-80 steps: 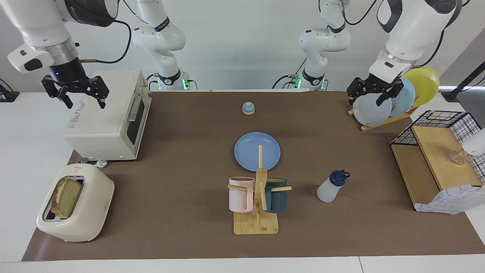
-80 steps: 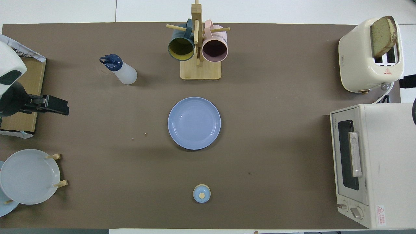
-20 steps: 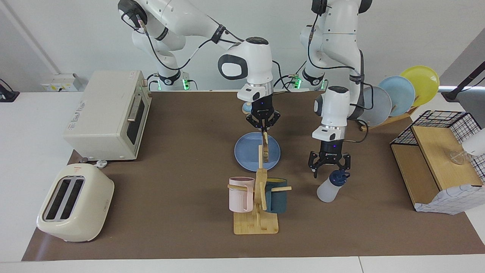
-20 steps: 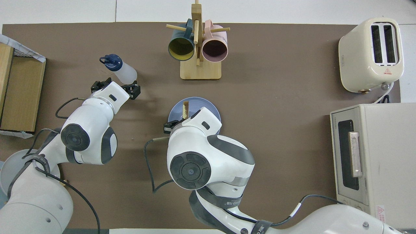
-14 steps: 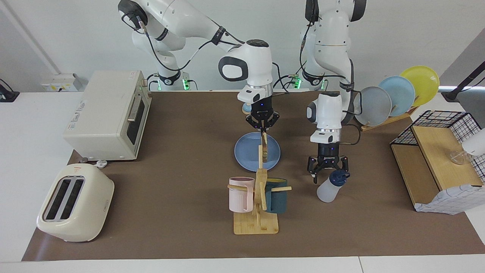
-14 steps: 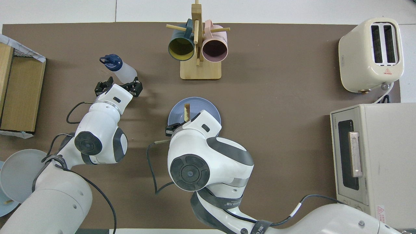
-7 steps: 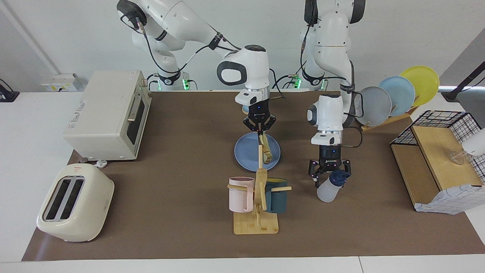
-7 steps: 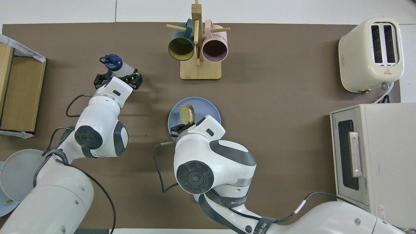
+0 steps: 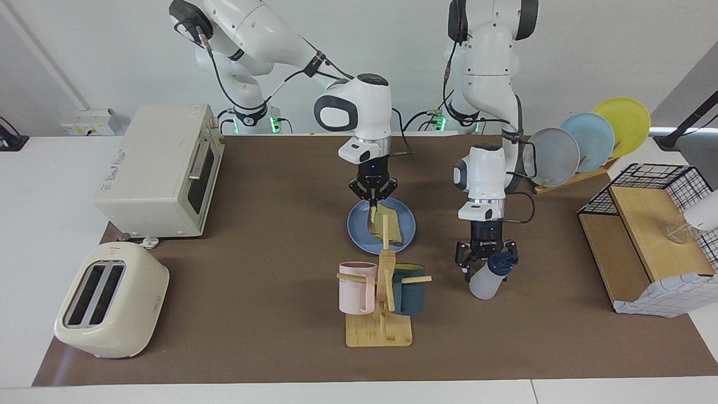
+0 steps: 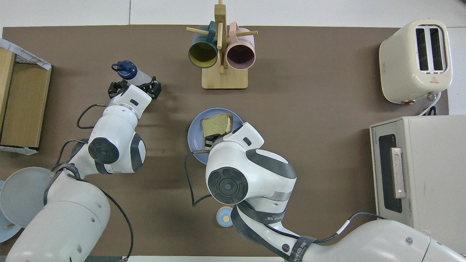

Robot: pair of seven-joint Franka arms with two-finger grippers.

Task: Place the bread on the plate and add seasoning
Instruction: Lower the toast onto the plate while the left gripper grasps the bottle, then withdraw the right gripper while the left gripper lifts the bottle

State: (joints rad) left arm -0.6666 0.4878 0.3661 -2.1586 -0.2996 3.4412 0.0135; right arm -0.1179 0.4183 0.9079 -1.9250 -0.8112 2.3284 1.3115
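Two arms reach over the brown table point(image 9: 252, 269). The right pincer point(image 9: 372, 205) is over the blue plate point(image 9: 359, 227), its fingertips pressed together on the edge of the bread point(image 9: 387, 227) that lies nearest the robots. The slice leans low across the plate, crust edge toward the right arm's end in the overhead view, its lower edge resting on the plate's surface.

The left pincer point(image 9: 487, 264) hangs spread wide around the seasoning bottle point(image 9: 483, 283), its fingers level with the white body, one on either side; I cannot tell whether they touch it. The bottle stands upright on the table, toward the left arm's end from the plate, and beside the wooden mug rack point(image 9: 381, 314), which stands farther from the robots than the plate.
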